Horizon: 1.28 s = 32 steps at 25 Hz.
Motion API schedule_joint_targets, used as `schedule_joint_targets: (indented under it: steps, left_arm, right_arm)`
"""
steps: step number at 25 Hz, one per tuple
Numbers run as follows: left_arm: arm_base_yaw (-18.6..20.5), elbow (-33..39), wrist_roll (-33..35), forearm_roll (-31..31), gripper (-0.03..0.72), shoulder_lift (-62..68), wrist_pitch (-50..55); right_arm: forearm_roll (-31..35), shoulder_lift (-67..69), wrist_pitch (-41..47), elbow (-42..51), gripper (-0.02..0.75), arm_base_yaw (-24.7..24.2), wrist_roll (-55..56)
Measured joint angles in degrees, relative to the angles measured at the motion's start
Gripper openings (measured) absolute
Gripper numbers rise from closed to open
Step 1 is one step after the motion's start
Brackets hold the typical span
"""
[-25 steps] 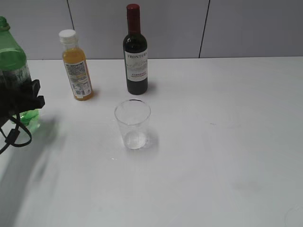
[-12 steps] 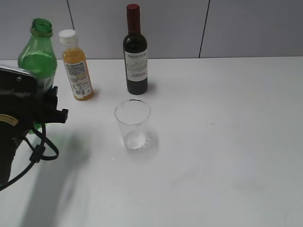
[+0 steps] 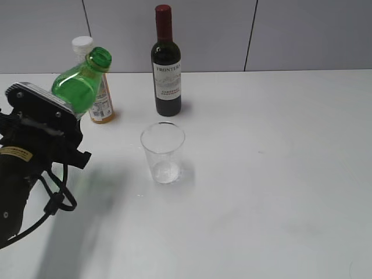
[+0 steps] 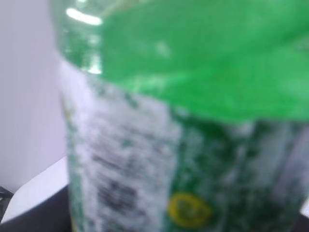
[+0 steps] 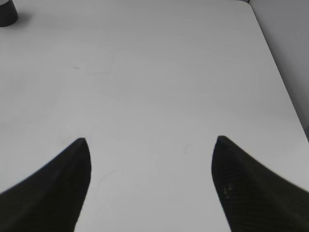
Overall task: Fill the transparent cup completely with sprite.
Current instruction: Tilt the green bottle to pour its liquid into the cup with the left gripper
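Left gripper [image 3: 72, 119] has the green Sprite bottle [image 3: 81, 84] clamped around its lower body. Fingers themselves are hidden behind the wrist housing in the exterior view, and the left wrist view is just blurred label [image 4: 120, 159] filling the lens, so a firm hold is my read, not something seen directly.

Bottle is off the table [image 3: 279, 174] and uncapped. Long axis is tilted, open mouth [image 3: 102, 56] pointing up and toward the cup side, neck crossing in front of the orange-juice bottle [image 3: 100, 102].

The transparent cup [image 3: 163, 152] stands upright and looks empty, just in front of the wine bottle [image 3: 167, 64], clear of both other bottles.

Key relation: cup lies to the right of the bottle mouth and lower down, with a clear gap between them. Mouth is not over the rim yet. Bottle axis already leans the right way, so the pour needs a sideways carry toward the cup, then more tilt once the mouth sits above the opening.

Left arm is the nearer one and the only one loaded. Right gripper [image 5: 152, 150] is spread wide with nothing between the fingers, over bare table well right of the cup, not involved.

Risk, as I judge it: tipping further before the mouth reaches the rim spills on the table; the light cup could get knocked by the neck.
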Motion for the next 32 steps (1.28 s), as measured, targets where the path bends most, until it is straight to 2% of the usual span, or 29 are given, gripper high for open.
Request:
schedule_joint_targets:
  steps: [6, 14, 24, 32]
  left_arm:
    - [0.00, -0.18, 4.43, 1.67, 0.469, 0.00, 0.08]
    - [0.00, -5.72, 16.22, 1.73, 0.465, 1.34, -0.12]
    - [0.00, -5.92, 27.00, 1.68, 0.458, 1.77, -0.12]
    - [0.00, -5.92, 32.63, -2.34, 0.457, 1.77, -0.12]
  right_arm:
    - [0.00, 0.00, 0.00, 0.00, 0.592, 0.00, 0.00]
    - [0.00, 0.00, 0.00, 0.00, 0.592, 0.00, 0.00]
    - [0.00, 0.00, 0.00, 0.00, 0.592, 0.00, 0.00]
    - [0.00, 0.00, 0.00, 0.00, 0.592, 0.00, 0.00]
